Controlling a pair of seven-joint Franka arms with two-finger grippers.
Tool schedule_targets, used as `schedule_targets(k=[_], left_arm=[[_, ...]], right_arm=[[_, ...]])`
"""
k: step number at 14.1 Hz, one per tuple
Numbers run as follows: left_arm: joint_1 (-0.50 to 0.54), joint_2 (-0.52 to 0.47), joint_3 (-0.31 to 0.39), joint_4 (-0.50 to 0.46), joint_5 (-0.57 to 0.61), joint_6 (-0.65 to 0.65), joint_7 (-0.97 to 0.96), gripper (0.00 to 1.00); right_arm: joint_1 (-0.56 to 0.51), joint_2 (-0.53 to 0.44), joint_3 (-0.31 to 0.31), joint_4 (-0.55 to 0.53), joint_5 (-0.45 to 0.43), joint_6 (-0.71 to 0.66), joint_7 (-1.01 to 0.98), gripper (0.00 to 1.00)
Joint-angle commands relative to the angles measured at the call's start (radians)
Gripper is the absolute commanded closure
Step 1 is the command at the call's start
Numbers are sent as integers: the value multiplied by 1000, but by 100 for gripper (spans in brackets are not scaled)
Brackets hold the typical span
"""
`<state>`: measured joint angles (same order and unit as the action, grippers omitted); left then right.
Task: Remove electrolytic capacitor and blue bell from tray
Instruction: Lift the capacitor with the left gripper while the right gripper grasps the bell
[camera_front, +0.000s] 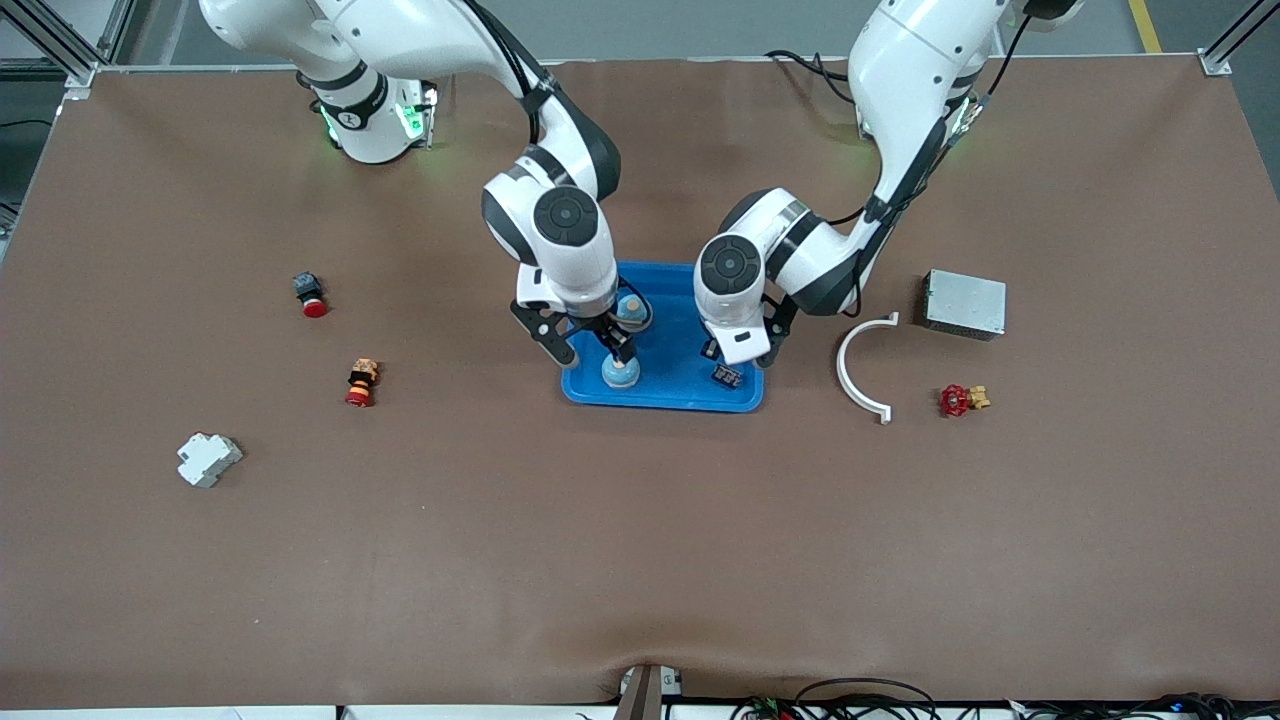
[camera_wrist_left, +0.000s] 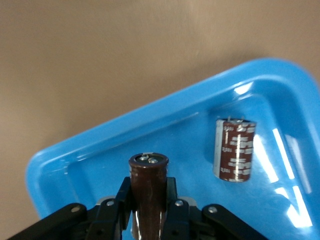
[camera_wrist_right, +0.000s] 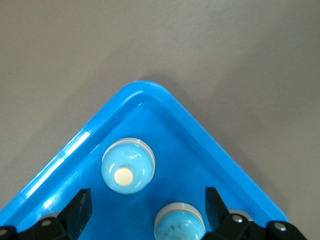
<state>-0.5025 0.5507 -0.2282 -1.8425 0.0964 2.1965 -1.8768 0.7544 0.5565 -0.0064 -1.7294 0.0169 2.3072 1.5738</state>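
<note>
A blue tray (camera_front: 690, 392) lies mid-table. My left gripper (camera_wrist_left: 148, 187) is over the tray's end toward the left arm, shut on an upright brown capacitor (camera_wrist_left: 148, 172). A second brown capacitor (camera_wrist_left: 235, 149) lies on its side on the tray floor beside it. From the front this left gripper (camera_front: 738, 358) is mostly hidden under its hand. My right gripper (camera_wrist_right: 147, 200) hangs open over the tray's other end. One light-blue bell (camera_wrist_right: 180, 222) sits between its fingers, apart from them. Another bell (camera_wrist_right: 128, 165) stands past the fingertips near the tray corner (camera_wrist_right: 145, 90).
Toward the right arm's end lie a red-capped button (camera_front: 312, 295), an orange-and-red button (camera_front: 360, 382) and a white breaker (camera_front: 208, 458). Toward the left arm's end lie a white curved strip (camera_front: 862, 365), a grey metal box (camera_front: 965, 303) and a red valve (camera_front: 960, 400).
</note>
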Motion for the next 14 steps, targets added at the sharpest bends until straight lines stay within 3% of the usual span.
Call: schedule_targets(k=[1,6,14], left_arm=[[9,-104,3,-12,28,-96,2,100],[125,-201,1,-36,101,-228,132,100],[410,-218,-2,-124,106,-187,315,100]], right_arm=[[13,78,-14,103,-18,-11,41,0],[11,147,-20,169,-21,-8,46,0],[13,195,-24,189,-21,32,66,0]])
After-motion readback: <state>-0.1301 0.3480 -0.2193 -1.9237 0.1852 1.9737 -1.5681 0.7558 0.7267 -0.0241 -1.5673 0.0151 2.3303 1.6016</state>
